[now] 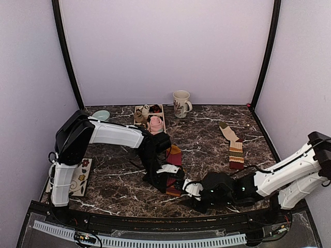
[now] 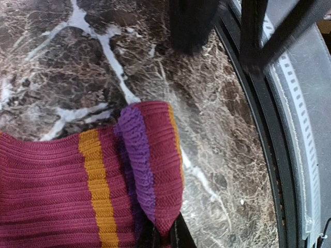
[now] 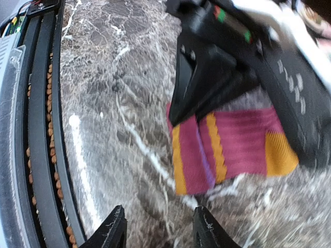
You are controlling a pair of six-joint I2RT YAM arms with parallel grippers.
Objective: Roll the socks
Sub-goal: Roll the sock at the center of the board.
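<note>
From above we count two striped socks on the marble bench (image 1: 119, 188). The middle sock (image 1: 175, 154) lies partly under the left arm, and the far-right sock (image 1: 236, 150) lies flat, well apart from it. At the far edge we count one mug (image 1: 181, 103), one teal bowl (image 1: 101, 114) and one pink bundle (image 1: 155, 124) in a small tray (image 1: 137, 109).

The left wrist view shows what the top view hides. There the left pincer (image 2: 166, 236) is clenched on the folded-over end of the middle sock, whose maroon, orange and purple bands are doubled back.

The right wrist view shows the right pincer (image 3: 158, 227) released. Its fingers are spread over bare bench just beside that sock, with nothing between them.
</note>
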